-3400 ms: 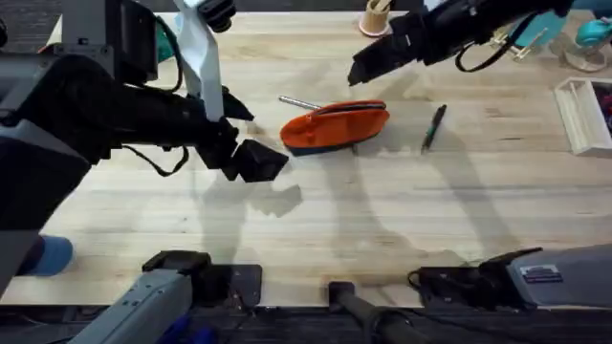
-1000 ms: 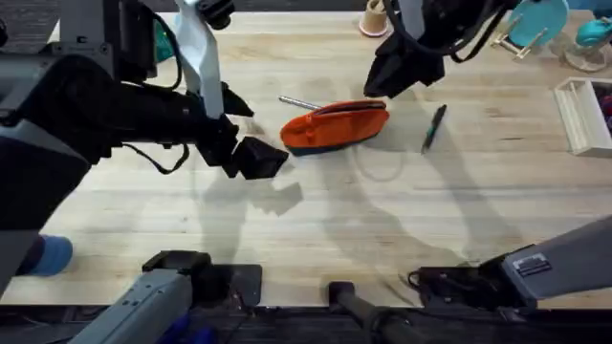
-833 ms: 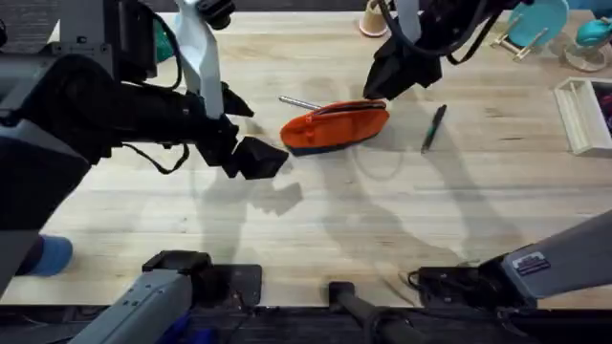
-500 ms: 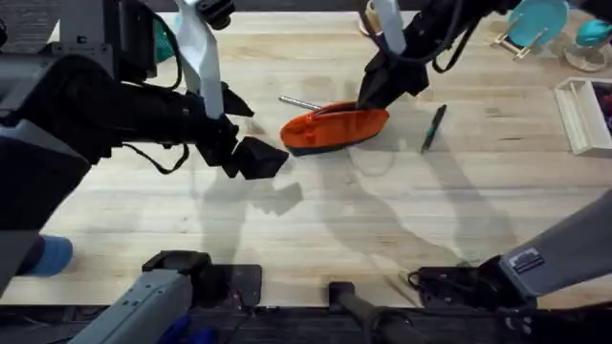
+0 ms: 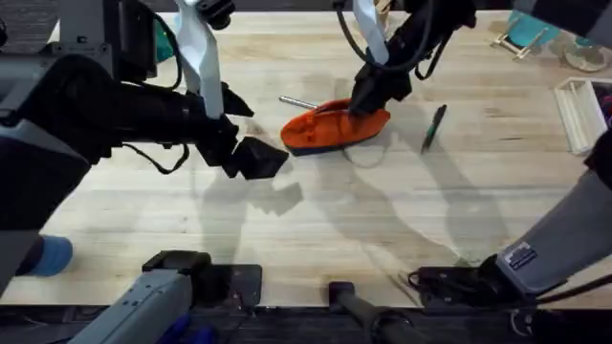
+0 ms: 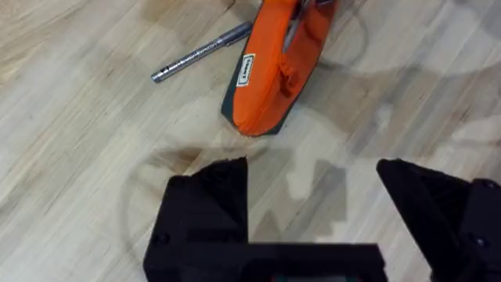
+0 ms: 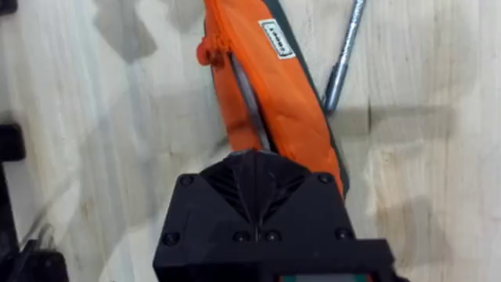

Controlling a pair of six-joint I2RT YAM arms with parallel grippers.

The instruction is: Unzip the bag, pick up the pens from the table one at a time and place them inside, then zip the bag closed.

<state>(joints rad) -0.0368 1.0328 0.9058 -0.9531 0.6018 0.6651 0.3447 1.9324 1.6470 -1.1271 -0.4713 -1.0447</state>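
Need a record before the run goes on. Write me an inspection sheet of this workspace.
Surface: wooden table, plank grain visible.
Job's things: orange bag lying mid-table; silver pen beside its far side; dark pen apart, toward the right.
Clutter: wooden tray at the right edge; small cup at the far edge.
Grippers: left hand open, empty, short of the bag's end; right hand down on the bag's right end, fingers shut, whether it holds the zipper pull cannot be told.
Cables: black cable looping under the left arm.
Surroundings: teal items at the far right corner; blue object at the near left.
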